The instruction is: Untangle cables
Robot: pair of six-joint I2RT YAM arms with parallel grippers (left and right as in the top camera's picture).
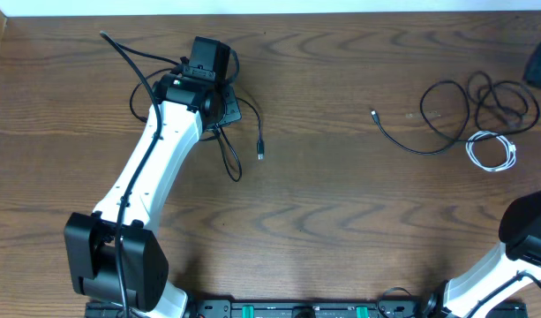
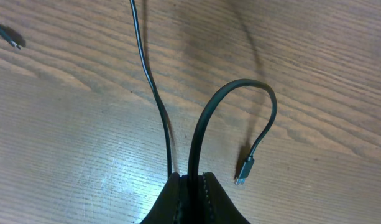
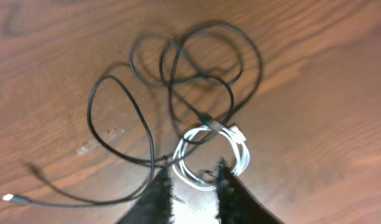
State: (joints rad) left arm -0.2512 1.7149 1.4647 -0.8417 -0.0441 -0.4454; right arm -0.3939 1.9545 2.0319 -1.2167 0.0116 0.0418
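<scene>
At the far left of the bench (image 1: 323, 221), the left arm (image 1: 155, 168) reaches out. The left jaws are clamped together on a black cable (image 2: 209, 118), w/ one strand pinched between them and its plug (image 2: 243, 172) lying free on the wood nearby. Well apart, at the right: loose black cable loops (image 3: 91, 112) w/ a white cable (image 3: 243, 149) coiled up, touching them. The right jaws hang above that coil, slightly apart, w/ nothing in them.
</scene>
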